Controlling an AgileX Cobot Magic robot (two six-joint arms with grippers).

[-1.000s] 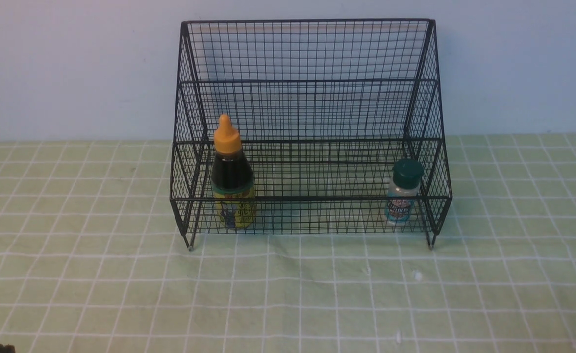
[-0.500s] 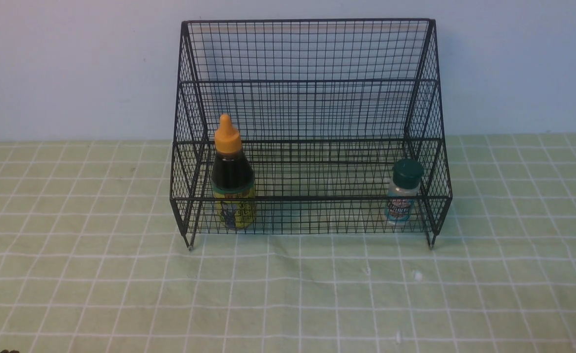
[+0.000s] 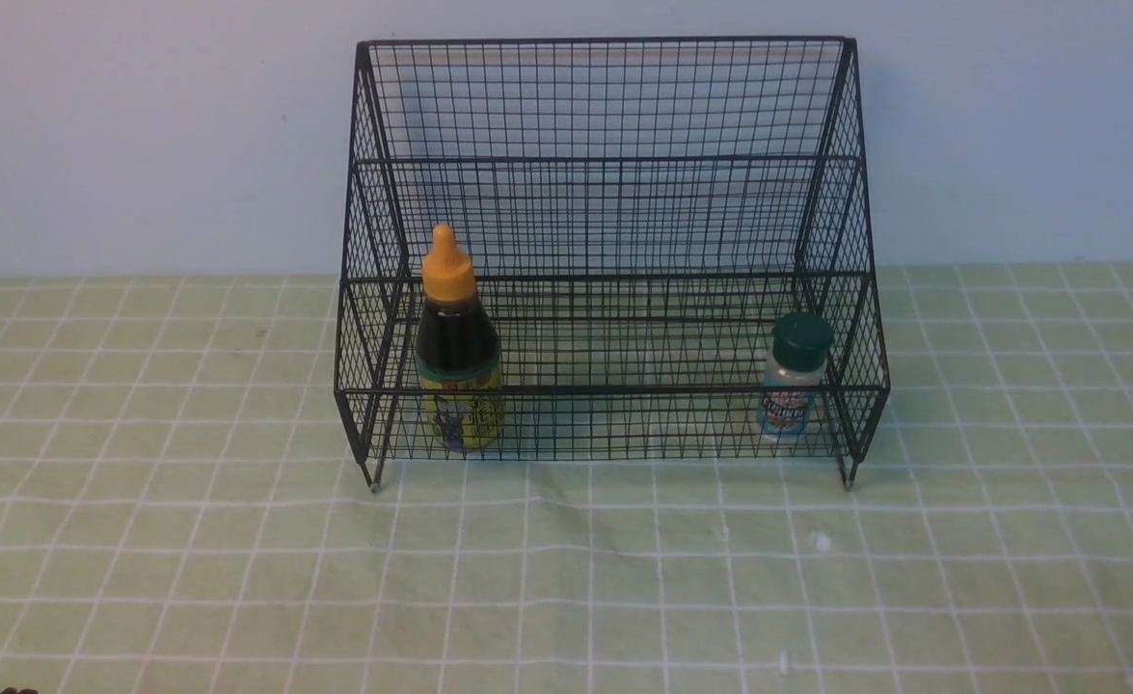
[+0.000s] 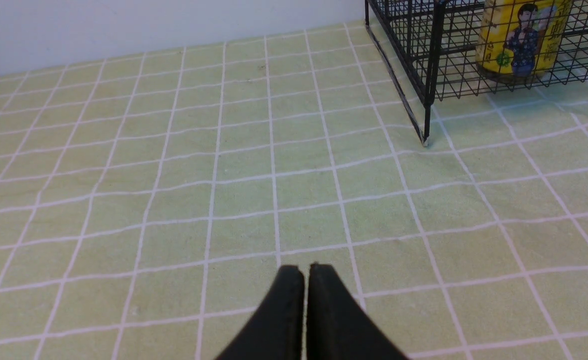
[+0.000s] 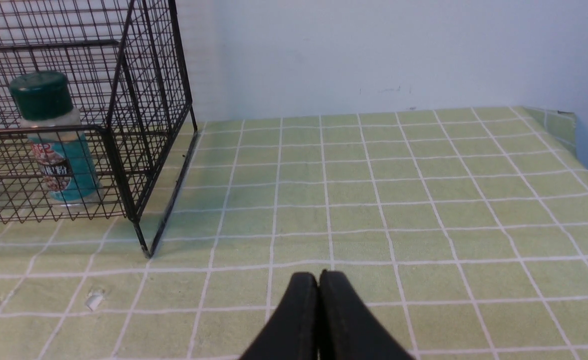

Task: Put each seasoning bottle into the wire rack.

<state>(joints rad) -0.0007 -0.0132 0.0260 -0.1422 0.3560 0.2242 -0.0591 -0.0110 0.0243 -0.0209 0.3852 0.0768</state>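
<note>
The black wire rack (image 3: 614,159) stands at the back middle of the table. The dark-sauce bottle (image 3: 455,347) with orange cap and yellow label stands upright in the rack's lower tier at its left end; its label shows in the left wrist view (image 4: 521,37). The small shaker (image 3: 793,378) with green lid and teal label stands upright in the lower tier at the right end, also in the right wrist view (image 5: 56,140). My left gripper (image 4: 306,272) is shut and empty over the cloth, well short of the rack. My right gripper (image 5: 319,279) is shut and empty, apart from the rack.
A green checked cloth (image 3: 566,578) covers the table. A pale wall (image 3: 142,135) rises behind the rack. The table's right edge shows in the right wrist view (image 5: 579,150). A small white scrap (image 5: 93,299) lies on the cloth near the rack's front right foot.
A dark tip of my left arm at the bottom left corner of the front view stays almost out of frame. The bottles and rack have not moved.
</note>
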